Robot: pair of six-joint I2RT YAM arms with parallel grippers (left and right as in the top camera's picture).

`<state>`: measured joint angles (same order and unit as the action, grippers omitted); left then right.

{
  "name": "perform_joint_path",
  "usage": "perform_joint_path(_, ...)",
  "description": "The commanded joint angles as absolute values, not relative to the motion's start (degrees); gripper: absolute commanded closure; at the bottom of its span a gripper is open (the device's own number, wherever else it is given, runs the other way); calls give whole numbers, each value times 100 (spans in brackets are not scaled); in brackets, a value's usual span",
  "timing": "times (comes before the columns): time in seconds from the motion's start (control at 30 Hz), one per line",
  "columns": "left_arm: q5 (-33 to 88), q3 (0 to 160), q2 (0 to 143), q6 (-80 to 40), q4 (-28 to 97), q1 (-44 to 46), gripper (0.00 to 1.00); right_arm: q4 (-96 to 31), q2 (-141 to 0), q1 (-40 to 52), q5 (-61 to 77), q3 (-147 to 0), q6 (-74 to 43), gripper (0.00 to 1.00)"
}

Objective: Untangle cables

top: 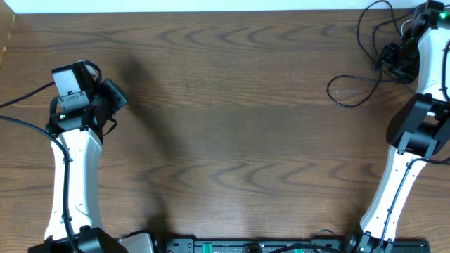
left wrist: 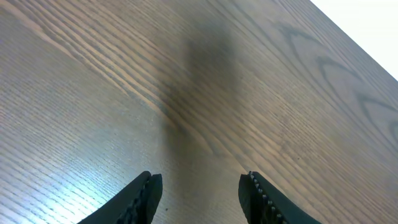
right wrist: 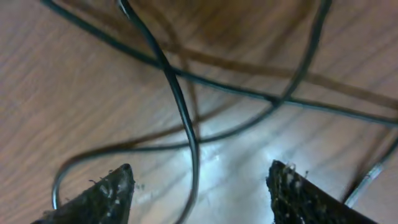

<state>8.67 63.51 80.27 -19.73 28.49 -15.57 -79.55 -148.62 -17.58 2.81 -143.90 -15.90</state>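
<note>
Nearest you on the left, your left gripper hung over the bare wooden table with its claw partly open. The two toothed fingers stood apart, with only wood grain showing in the gap, and they held and touched nothing. From overhead, that left gripper sat well apart from any cord.

Farther off, in the far right corner, your right gripper was low over the black cable with its claw open wide. One strand ran down between the two fingertips without either pad pressing on it, so nothing was gripped. Whether a tip brushed the table, you could not tell.

The black cable looked thin, glossy and slack, and its strands crossed one another just beyond the fingertips. From overhead, the black cable lay in loose loops on the wood just left of the right gripper. A paler strand cut across the wrist view's near right corner, too blurred to identify.
</note>
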Motion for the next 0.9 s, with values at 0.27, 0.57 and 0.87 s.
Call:
perform_joint_path(0.27,856,6473,8086,-2045,2869,-1540,53,-7636,-15115,-1682,34,-14418,-1737,45)
perform_joint_path(0.57,856,6473,8086,-2045,2871,-1540,53,-7491,-15216,-1682,32,-14070,-1730,42)
perform_joint_path(0.87,856,6473,8086,-2045,2945,-1540,53,-7225,-15216,-1682,32,-13607,-1710,57)
